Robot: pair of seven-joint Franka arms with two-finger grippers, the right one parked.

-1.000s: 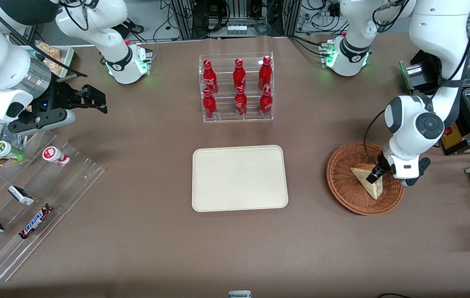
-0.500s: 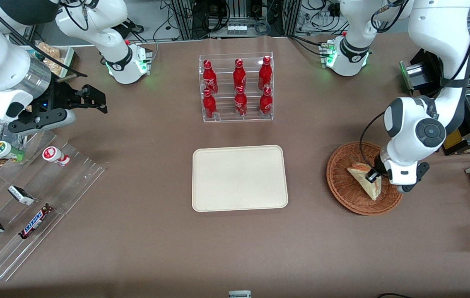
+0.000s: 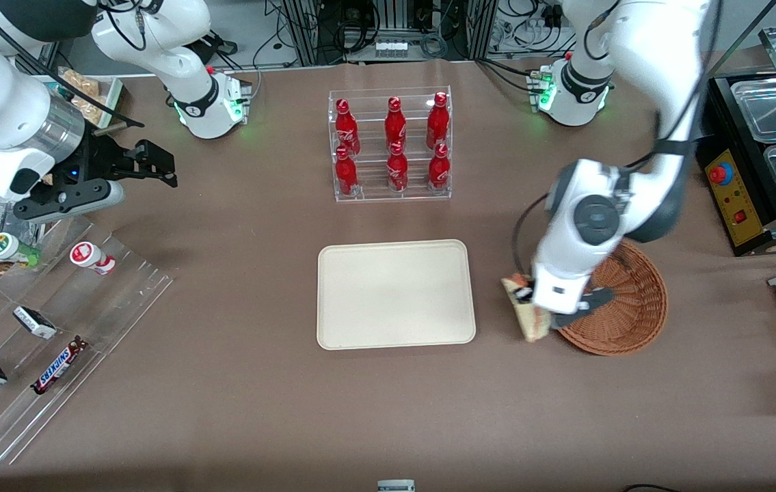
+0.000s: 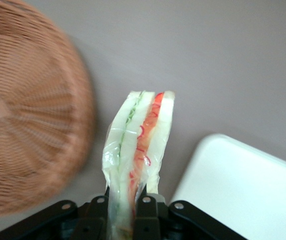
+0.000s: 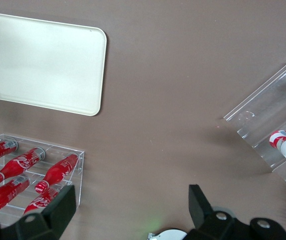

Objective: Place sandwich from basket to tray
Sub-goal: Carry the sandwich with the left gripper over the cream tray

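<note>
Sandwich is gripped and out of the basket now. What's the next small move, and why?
Probably carry it sideways toward the tray at the same height. The gripper is shut on the sandwich, which hangs over bare table between the basket and the tray. In the left wrist view the sandwich has cleared the basket, with the tray's corner just ahead, so lowering now would miss.

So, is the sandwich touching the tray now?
Apart. In the left wrist view the sandwich, clamped in the pincer, hangs over bare table with a gap to the tray, just outside the basket.
</note>
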